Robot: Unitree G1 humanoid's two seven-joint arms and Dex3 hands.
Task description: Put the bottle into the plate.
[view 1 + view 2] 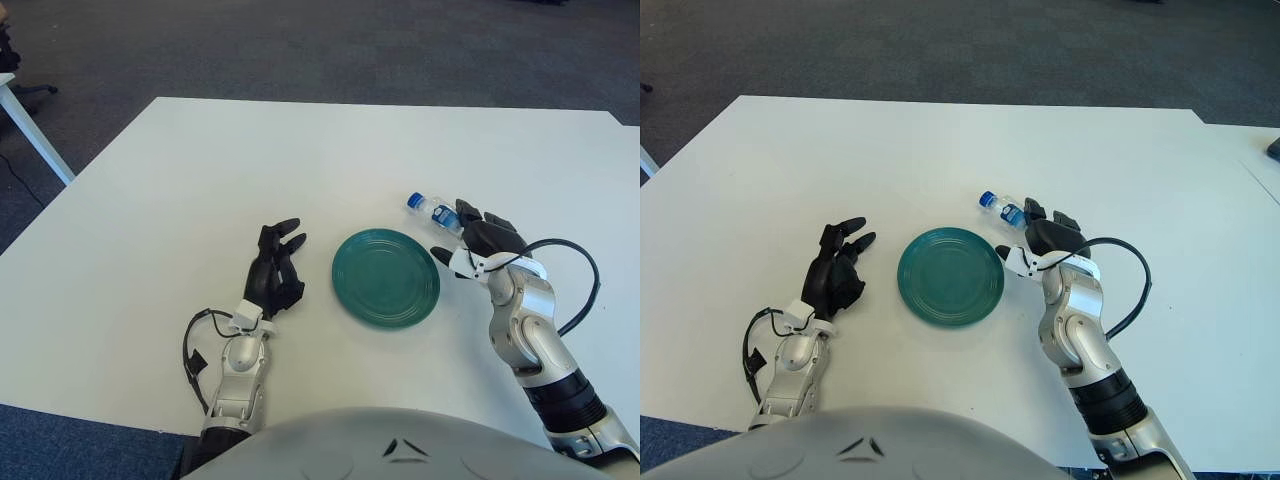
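A small clear bottle (428,208) with a blue cap and blue label lies just right of and behind the round teal plate (386,278), its cap pointing up-left. My right hand (478,234) sits at the bottle's base end. Its fingers are open at the bottle's body and the thumb shows near the plate's right rim. Nothing lies in the plate. My left hand (276,268) shows to the left of the plate, fingers loosely spread, holding nothing.
The white table (200,170) reaches well past both hands, and dark carpet lies beyond its far edge. A black cable (590,280) loops out from my right forearm. The leg of another white table (35,135) shows at far left.
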